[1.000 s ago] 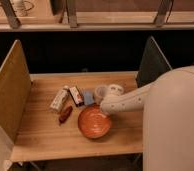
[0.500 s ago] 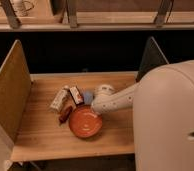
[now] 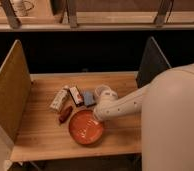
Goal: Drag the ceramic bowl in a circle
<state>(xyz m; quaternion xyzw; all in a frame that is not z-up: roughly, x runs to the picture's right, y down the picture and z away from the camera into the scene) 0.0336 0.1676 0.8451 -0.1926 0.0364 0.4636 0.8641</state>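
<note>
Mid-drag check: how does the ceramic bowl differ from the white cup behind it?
Colour: the ceramic bowl is orange-red, the white cup pale. Shape: the bowl is wide and shallow, the cup small and narrower. Contact: the gripper sits at the bowl's far right rim; the cup stands farther back, beside the arm. Both are round, open upward, on the wooden table.

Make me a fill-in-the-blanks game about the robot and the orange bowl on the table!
1. The ceramic bowl lies on a table made of ____.
2. The gripper is at the bowl's rim, on the side nearest the white ____.
3. In the picture, the small red thing lies just off the bowl's upper ____ edge.

Missing words: wood; cup; left.
</note>
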